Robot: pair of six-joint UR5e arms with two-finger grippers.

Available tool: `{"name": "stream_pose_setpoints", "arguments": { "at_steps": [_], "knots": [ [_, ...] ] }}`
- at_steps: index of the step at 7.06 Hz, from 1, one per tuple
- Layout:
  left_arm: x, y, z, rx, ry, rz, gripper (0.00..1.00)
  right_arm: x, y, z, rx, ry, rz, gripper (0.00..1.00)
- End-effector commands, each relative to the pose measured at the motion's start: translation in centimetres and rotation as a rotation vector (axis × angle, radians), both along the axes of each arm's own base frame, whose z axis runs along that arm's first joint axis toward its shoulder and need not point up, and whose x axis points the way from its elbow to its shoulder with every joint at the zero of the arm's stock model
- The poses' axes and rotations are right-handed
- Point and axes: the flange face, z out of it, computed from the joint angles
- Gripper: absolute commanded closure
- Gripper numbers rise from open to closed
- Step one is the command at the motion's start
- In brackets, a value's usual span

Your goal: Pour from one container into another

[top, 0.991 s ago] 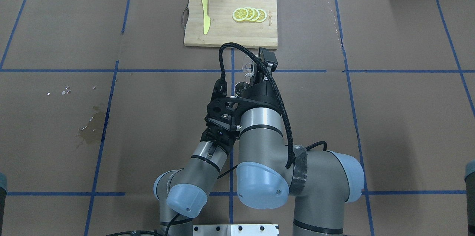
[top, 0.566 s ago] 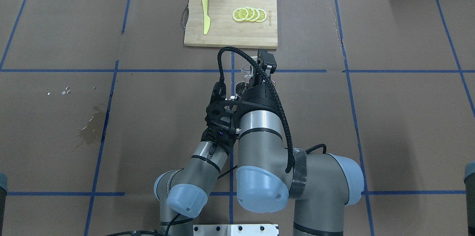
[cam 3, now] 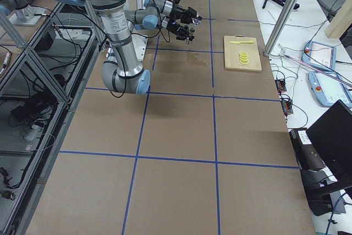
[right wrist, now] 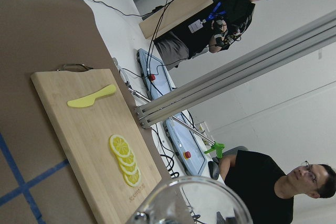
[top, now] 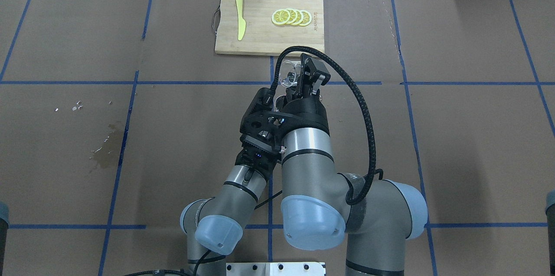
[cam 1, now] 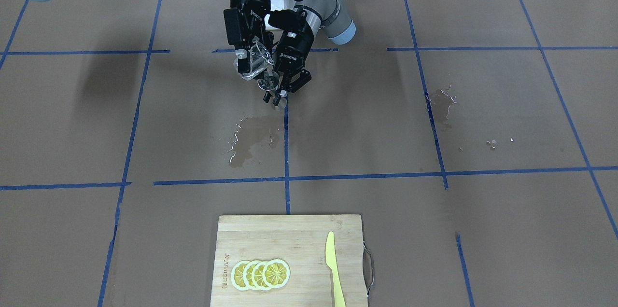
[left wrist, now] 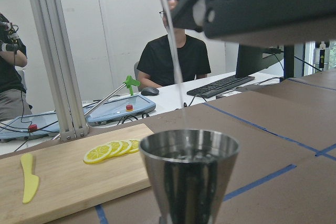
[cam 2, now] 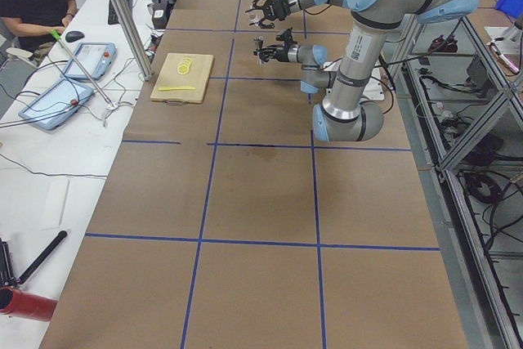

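Note:
The clear glass cup (cam 1: 254, 63) is tipped over, with my right gripper (cam 1: 248, 56) shut on it. A thin stream of liquid (left wrist: 173, 61) falls from it into the steel jigger (left wrist: 189, 174). That jigger (cam 1: 268, 83) stands upright just under the cup, and my left gripper (cam 1: 276, 91) is shut on it. From overhead the cup (top: 286, 74) shows in front of my right gripper (top: 295, 78); the right wrist hides the left gripper's fingers there. The cup's rim (right wrist: 191, 200) fills the bottom of the right wrist view.
A wooden cutting board (top: 260, 37) with lemon slices (top: 291, 17) and a yellow knife (top: 239, 22) lies beyond the grippers. Wet patches (cam 1: 251, 138) darken the paper near the jigger and on the left (top: 106, 152). A person (left wrist: 173, 59) sits past the table's far edge.
My right wrist has turned and tipped the cup partly back toward upright; its cable has swung out to the right. The left arm has stayed put.

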Motion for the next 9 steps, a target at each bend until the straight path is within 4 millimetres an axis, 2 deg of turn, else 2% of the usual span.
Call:
{"name": "stream_pose_setpoints", "arguments": {
  "at_steps": [1, 2, 3, 4, 5, 6, 8, 9],
  "knots": [
    [-0.5, 0.0, 0.2, 0.006, -0.009, -0.007, 1.0, 0.4, 0.0, 0.2, -0.062, -0.31, 0.045, 1.0],
    [-1.5, 0.2, 1.1, 0.004, -0.011, -0.013, 1.0, 0.9, -0.2, 1.2, -0.097, -0.456, 0.057, 1.0],
    [-4.1, 0.6, 3.6, 0.003, -0.017, -0.013, 1.0, 1.6, -0.1, 3.3, -0.111, -0.586, 0.071, 1.0],
    [-6.4, 1.0, 3.7, 0.007, 0.006, -0.013, 1.0, 2.2, 0.1, 5.4, -0.126, -0.664, 0.068, 1.0],
    [-7.5, 1.2, 4.5, 0.003, 0.009, -0.019, 1.0, 3.0, 0.2, 7.8, -0.145, -0.747, 0.083, 1.0],
    [-10.0, 1.5, 5.7, -0.005, 0.016, -0.059, 1.0, 3.7, 0.4, 9.9, -0.148, -0.775, 0.081, 1.0],
    [-14.3, 1.8, 10.8, -0.02, 0.048, -0.116, 1.0, 7.0, 1.3, 17.8, -0.167, -0.798, 0.051, 1.0],
    [-18.0, 2.1, 15.6, -0.028, 0.082, -0.166, 1.0, 8.2, 1.6, 19.6, -0.166, -0.807, 0.048, 1.0]
  ]
}}
